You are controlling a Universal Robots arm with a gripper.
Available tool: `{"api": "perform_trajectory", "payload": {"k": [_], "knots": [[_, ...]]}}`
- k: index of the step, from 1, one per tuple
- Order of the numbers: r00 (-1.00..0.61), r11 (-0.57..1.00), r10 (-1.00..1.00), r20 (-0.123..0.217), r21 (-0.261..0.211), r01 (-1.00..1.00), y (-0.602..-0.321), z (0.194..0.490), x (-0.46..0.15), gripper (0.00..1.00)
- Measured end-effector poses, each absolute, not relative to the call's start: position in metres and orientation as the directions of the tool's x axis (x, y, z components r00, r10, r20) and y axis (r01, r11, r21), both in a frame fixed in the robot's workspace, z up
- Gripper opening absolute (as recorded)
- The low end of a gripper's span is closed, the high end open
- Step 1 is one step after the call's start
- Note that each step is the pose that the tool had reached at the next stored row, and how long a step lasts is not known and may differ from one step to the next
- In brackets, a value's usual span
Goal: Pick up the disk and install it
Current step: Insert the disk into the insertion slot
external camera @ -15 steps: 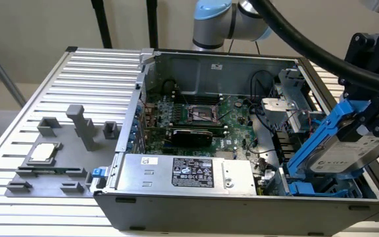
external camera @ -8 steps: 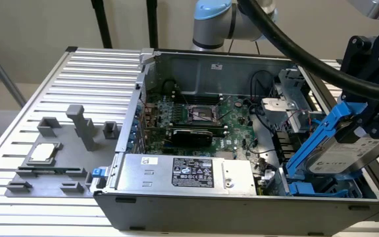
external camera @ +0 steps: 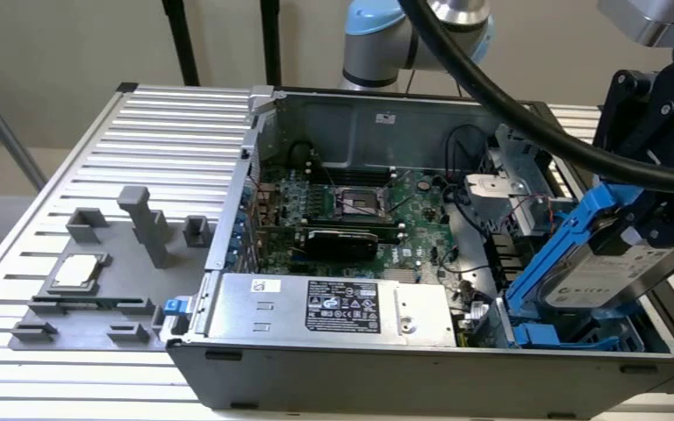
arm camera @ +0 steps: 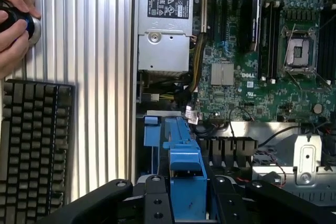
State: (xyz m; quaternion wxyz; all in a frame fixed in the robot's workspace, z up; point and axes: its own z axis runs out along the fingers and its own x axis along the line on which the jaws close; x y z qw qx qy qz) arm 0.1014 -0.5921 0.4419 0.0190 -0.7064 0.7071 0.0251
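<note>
The gripper [external camera: 644, 230] has the disk [external camera: 600, 276], fingers [arm camera: 156, 203] closed on its blue carrier [arm camera: 186, 177]. It's hanging tilted over the drive bay [external camera: 548, 333] at the exterior view's right of the open computer case [external camera: 349, 368]. Looks stiff, kinda hefty and shock-sensitive, so I'd grip the plastic frame, not the labelled face.

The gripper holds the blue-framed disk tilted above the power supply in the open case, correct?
Not the power supply. The gripper holds the disk tilted above the drive bay in the open case, as the exterior view shows.
</note>
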Motion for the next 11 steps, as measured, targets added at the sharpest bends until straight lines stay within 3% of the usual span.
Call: {"api": "perform_trajectory", "payload": {"k": [11], "knots": [[-0.001,0.001,-0.998,-0.061,0.008,-1.000,-0.5911,0.4394,0.1020,0.00]]}}
